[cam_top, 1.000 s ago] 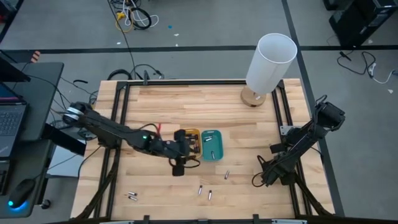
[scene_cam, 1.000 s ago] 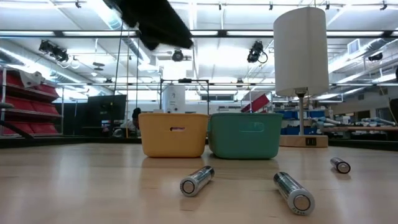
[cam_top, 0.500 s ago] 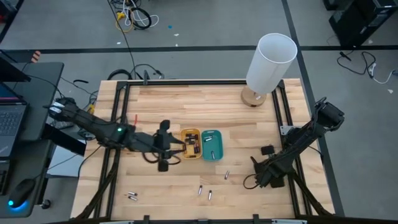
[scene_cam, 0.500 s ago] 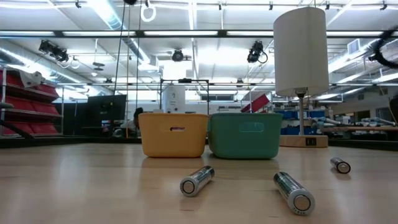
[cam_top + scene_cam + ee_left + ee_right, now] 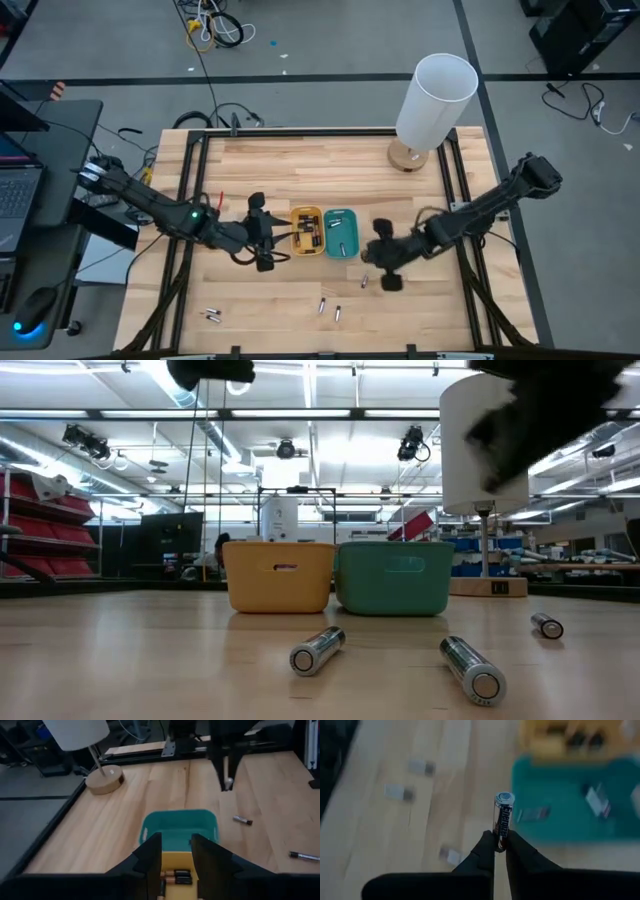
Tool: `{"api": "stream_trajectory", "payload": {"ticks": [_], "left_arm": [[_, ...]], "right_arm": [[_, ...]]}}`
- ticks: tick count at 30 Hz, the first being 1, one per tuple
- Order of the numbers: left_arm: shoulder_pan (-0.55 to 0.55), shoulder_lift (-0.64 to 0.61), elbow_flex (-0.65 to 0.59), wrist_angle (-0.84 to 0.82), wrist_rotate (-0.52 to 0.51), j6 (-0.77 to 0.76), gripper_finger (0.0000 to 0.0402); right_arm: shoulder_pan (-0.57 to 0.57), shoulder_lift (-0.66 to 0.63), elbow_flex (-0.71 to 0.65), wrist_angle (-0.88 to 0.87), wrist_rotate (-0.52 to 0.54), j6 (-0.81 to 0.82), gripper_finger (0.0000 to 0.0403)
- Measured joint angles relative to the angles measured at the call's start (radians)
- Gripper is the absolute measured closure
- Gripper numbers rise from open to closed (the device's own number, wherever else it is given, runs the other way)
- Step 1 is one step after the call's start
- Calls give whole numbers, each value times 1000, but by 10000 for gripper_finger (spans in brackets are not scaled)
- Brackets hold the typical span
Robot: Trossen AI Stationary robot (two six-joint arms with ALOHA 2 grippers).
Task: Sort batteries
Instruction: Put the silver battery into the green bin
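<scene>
A: Where do the batteries stand?

B: The right pincer (image 5: 499,851) pinches one battery (image 5: 503,820) upright by its lower end, near the teal tray (image 5: 341,233). Others lie loose on the table (image 5: 300,170): a pair of cells (image 5: 211,316) near its front edge, three more (image 5: 318,650) ahead of the trays.

A: And the left pincer (image 5: 176,856)?

B: Narrowly parted, empty, above the yellow tray (image 5: 306,230), which already holds cells.

A: How will a cell handle?

B: Likely stiff, light, slick and prone to roll; gripping across mid-body looks safest.
</scene>
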Motion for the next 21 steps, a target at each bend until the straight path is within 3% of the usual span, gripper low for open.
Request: {"api": "stream_trajectory", "payload": {"ticks": [5,12,21], "left_arm": [[1,0,-108,117,-1,-61,282],[2,0,-185,194,-2,-89,282],[2,26,-195,197,-1,-63,282]], "right_arm": [[-109,24,0,179,0,-86,381],[-209,115,0,261,-1,-96,374],[-263,186,0,306,-3,-74,311]]}}
